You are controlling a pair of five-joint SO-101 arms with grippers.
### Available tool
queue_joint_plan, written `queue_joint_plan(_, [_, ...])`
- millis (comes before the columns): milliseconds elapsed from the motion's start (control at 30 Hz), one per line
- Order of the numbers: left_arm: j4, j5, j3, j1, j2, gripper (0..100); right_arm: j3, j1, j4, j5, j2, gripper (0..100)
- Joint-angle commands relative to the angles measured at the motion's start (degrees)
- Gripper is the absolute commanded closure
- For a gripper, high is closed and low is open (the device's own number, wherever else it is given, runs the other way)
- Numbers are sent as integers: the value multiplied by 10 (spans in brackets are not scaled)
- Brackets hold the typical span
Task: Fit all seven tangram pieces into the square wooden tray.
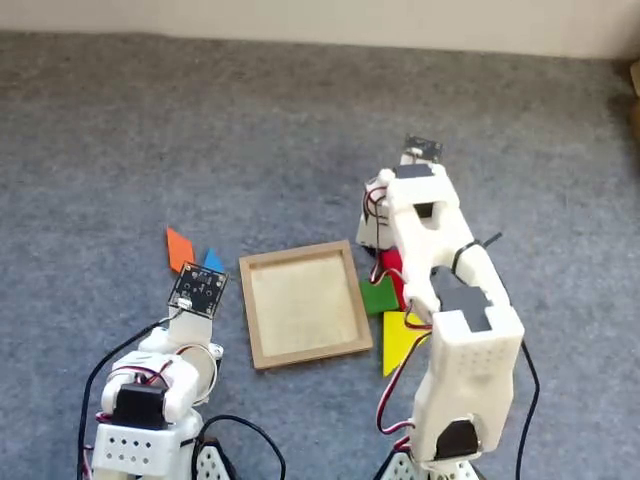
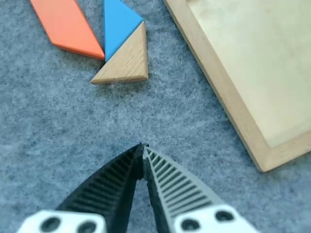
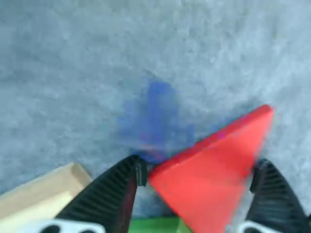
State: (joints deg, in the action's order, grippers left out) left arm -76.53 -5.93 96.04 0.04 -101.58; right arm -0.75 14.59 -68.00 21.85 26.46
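The right gripper (image 3: pixel 200 167) is straddling the red triangle (image 3: pixel 218 160) with jaws spread, the green piece (image 1: pixel 378 296) and yellow piece (image 1: pixel 398 338) are lying beside the wooden tray (image 1: pixel 300 256), and the left gripper (image 2: pixel 144 150) is hovering clenched on nothing near the orange piece (image 2: pixel 65 24), blue piece (image 2: pixel 118 24) and wood triangle (image 2: pixel 127 63).

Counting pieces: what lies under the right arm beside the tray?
A red triangle at the right gripper, a green piece and a yellow triangle show, each partly covered by the arm; anything else beneath is hidden.
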Motion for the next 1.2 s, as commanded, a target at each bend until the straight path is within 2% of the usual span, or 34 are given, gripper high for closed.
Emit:
queue_joint_plan(0, [-7,1,11,-5,-33,993,5,-6,-29,0,1,663])
queue_joint_plan(267, [-7,1,11,-5,-33,993,2,-7,-32,-1,1,664])
queue_joint_plan(467, [-7,1,11,-5,-33,993,3,-9,-33,-1,3,741])
queue_joint_plan(1000, [-7,1,11,-5,-33,993,4,-35,-86,-1,-1,746])
queue_joint_plan(1167, [-7,1,11,-5,-33,993,0,-41,-103,-44,-34,746])
